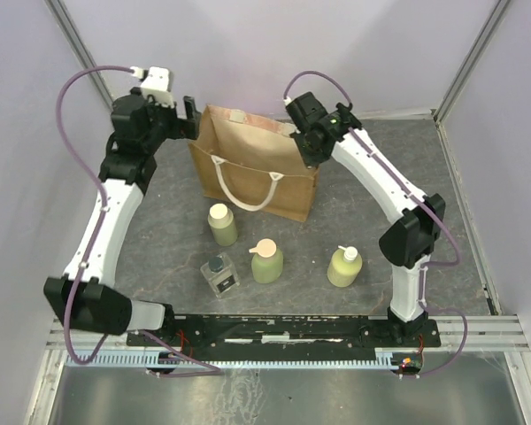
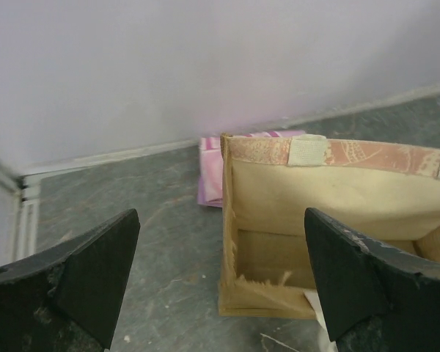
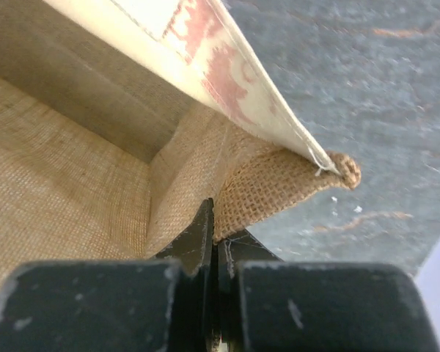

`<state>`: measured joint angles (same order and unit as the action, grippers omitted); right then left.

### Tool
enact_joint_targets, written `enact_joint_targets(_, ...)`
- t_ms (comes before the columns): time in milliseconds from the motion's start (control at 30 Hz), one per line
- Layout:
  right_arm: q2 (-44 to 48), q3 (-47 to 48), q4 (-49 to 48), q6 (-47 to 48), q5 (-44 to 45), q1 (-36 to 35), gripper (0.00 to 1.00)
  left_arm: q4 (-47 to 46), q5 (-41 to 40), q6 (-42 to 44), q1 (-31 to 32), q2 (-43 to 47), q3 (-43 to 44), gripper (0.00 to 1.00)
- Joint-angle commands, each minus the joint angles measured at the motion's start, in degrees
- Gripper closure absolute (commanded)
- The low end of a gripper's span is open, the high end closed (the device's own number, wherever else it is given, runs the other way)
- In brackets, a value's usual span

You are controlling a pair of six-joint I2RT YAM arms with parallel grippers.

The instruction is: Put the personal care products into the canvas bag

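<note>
The right gripper is pinching the coarse burlap weave at the right-hand rim of the boxy canvas bag, its dark fingers pressing flat together on the cloth. The left gripper is hovering with its blunt black jaws spread wide by the bag's left rim. Three rounded yellow-green bottles and the clear square bottle are standing upright on the mottled grey table, just in front of the bag.

The canvas bag is coarse, matt burlap
</note>
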<state>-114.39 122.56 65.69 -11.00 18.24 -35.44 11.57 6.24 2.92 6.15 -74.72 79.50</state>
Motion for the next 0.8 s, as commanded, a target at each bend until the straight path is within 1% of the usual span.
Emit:
enact_joint_targets(0,7.9,-5.7,3.9,7.1,2.0,4.1,1.00,4.6,5.2,4.8,4.6,-6.3,6.5,0.00)
enact_joint_targets(100,10.7,-10.4,3.1,9.6,1.7,6.7,1.00,5.5,4.7,6.2,8.3,-9.8,8.2,0.00)
enact_joint_targets(200,13.7,-15.7,1.4,13.1,1.6,8.3,1.00,5.7,3.8,7.1,10.7,-11.9,9.0,0.00)
enact_joint_targets(433,19.6,-23.6,-0.8,18.2,-1.0,11.9,1.00,8.0,5.3,6.3,13.2,-15.9,11.1,0.00)
enact_joint_targets(600,21.6,-26.0,-1.0,19.3,-1.1,12.9,1.00,7.7,2.7,8.0,15.6,-17.6,8.9,0.00)
enact_joint_targets(700,22.2,-26.4,-0.6,19.1,-0.4,13.2,0.96,6.7,1.8,8.3,16.7,-18.0,7.5,0.00)
enact_joint_targets(767,22.5,-26.5,-0.7,18.6,0.4,13.4,0.90,6.4,1.9,8.1,17.2,-18.6,7.2,0.00)
